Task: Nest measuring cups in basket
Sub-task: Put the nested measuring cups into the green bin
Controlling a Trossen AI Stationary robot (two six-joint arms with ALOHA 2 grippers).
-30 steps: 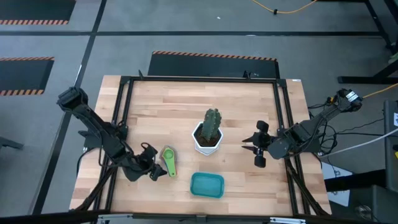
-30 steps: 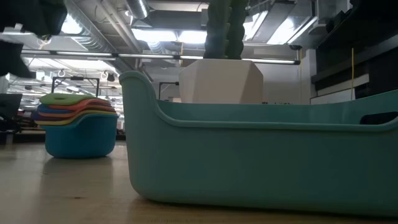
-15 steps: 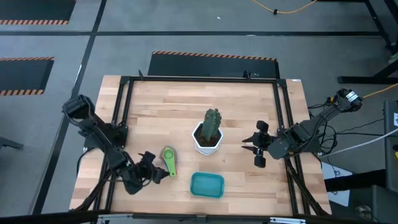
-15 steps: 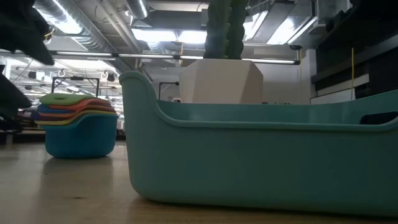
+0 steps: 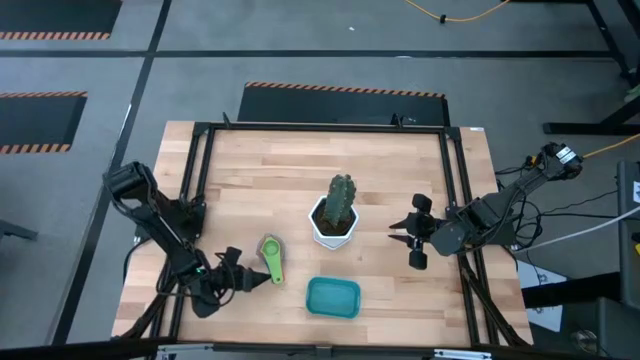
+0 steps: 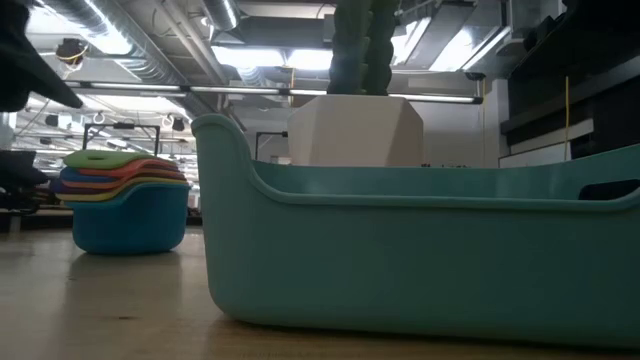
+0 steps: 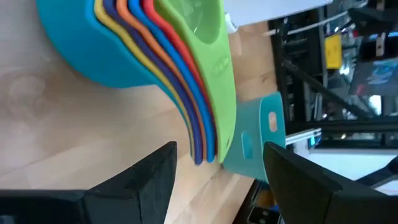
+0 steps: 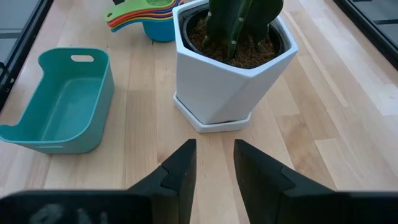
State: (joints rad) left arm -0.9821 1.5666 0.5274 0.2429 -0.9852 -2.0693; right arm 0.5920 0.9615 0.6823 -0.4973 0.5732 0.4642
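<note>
Wood-topped desk (image 5: 400, 170): pale planks inside a black frame, everything resting on it.
Change: left pincer (image 5: 228, 277) has dropped a little and turned beside the cup stack, and its elbow has swung down with it; right arm hasn't budged.
Measuring cups (image 5: 270, 256): already nested into one stack, green on top, then red, orange, dark blue and yellow, with light blue as the big bottom bowl (handles fanned out together); standing on bare wood just left of the basket, not in it.
Basket (image 5: 332, 297): teal, shallow, holding nothing, near the front edge, below the cactus pot (image 5: 335, 222).
Left pincer: fingers (image 7: 152, 180) spread apart, gripping nothing, pointed at the stack's handles.
Right pincer (image 5: 416, 240): fingers (image 8: 180, 171) apart, hovering right of the pot.
</note>
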